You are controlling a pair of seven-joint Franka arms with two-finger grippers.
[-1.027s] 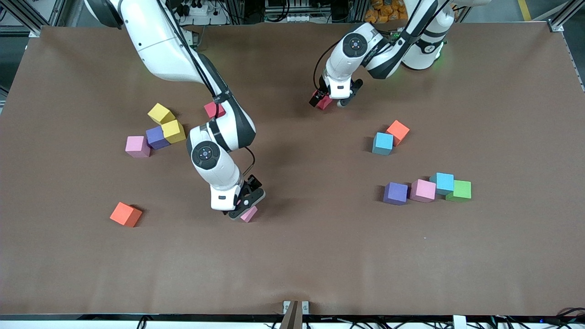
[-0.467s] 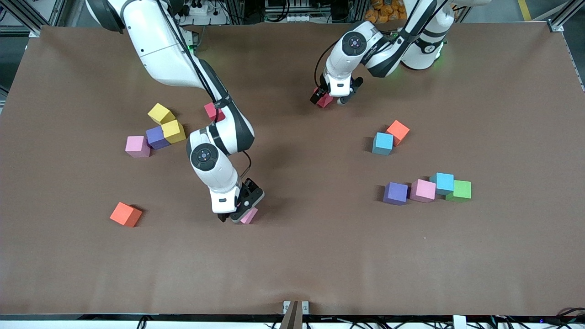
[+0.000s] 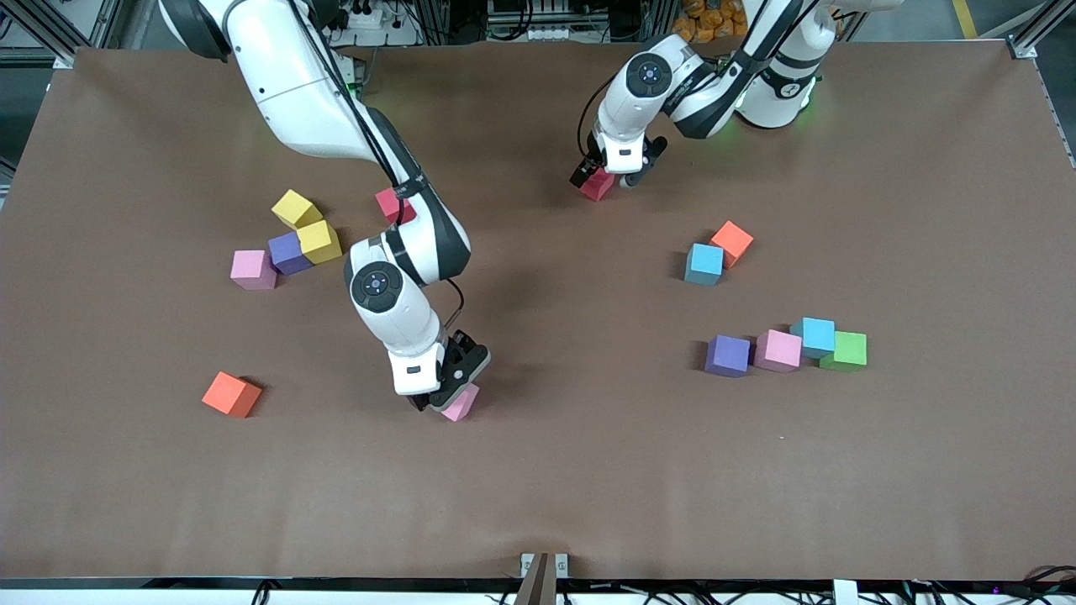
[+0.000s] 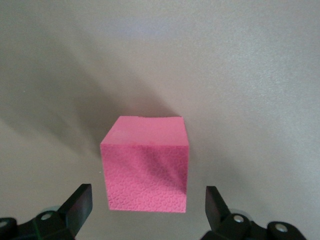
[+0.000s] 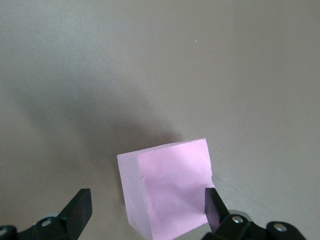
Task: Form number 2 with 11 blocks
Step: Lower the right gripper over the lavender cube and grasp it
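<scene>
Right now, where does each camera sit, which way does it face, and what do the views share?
Front view: high across the table, facing the bases; shows both arms and scattered cubes.
Left wrist view: on the left arm, looking down past the open left gripper at the red cube.
Right wrist view: on the right arm, looking down past the open right gripper at the pink cube.
Shared: the front view also shows the red cube and pink cube.
</scene>
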